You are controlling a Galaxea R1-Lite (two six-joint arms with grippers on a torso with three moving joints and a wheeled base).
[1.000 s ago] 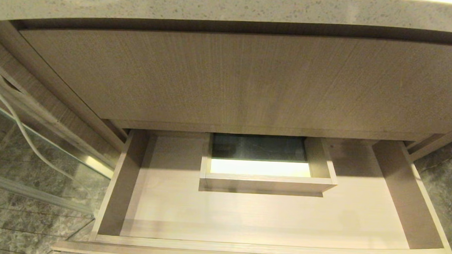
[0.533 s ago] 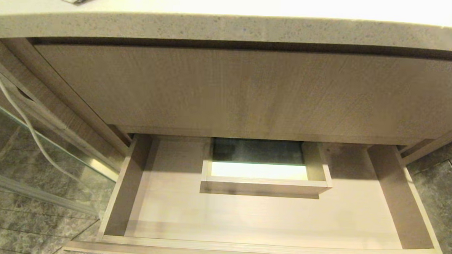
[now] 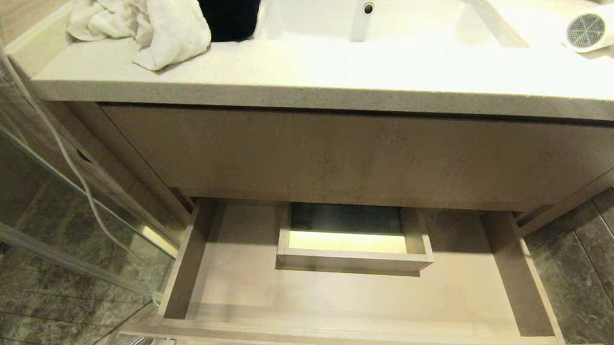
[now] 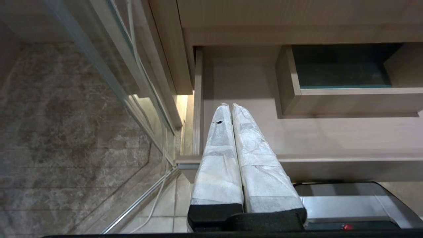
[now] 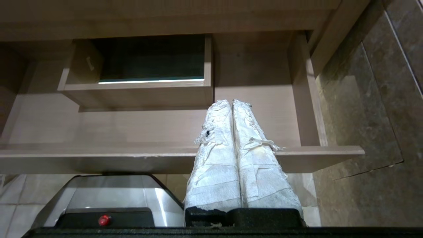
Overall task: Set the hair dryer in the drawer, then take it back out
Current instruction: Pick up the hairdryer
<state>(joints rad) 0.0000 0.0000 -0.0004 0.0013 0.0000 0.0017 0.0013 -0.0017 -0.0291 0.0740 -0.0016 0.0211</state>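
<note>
So the drawer [image 3: 363, 299] is pulled all the way out across the lower half of the head view, and there's nothing in it. I'd guess it's standing open like that so the dryer can be dropped straight in from above. It's a wide, shallow tray in light-brown wood grain, matte, with thin straight walls and a narrow front with no handle. A boxed cut-out [image 3: 352, 260] sits in the middle of its back, I'd assume to clear the plumbing under the sink [image 3: 376, 20].

The hair dryer [image 3: 598, 27] isn't in there yet. It's in the upper right corner of the head view, lying on its side on the pale speckled stone surface [image 3: 315, 92], beside the sink. Smooth white plastic, stubby round barrel, with the grey mesh grille facing the camera. Part of its cord shows at the frame edge.

In the upper left there's a crumpled white towel [image 3: 148, 20], soft and fluffy, with something black [image 3: 226, 8] right behind it.

Neither arm shows in the head view. In the wrist views the left hand [image 4: 229, 106] and the right hand [image 5: 231, 101] both have their fingers pressed together, holding nothing, hanging low in front of the drawer. They look parked to me. The fingers are long, tapered and wrapped in white fabric tape, and the right one's wrap is frayed.
</note>
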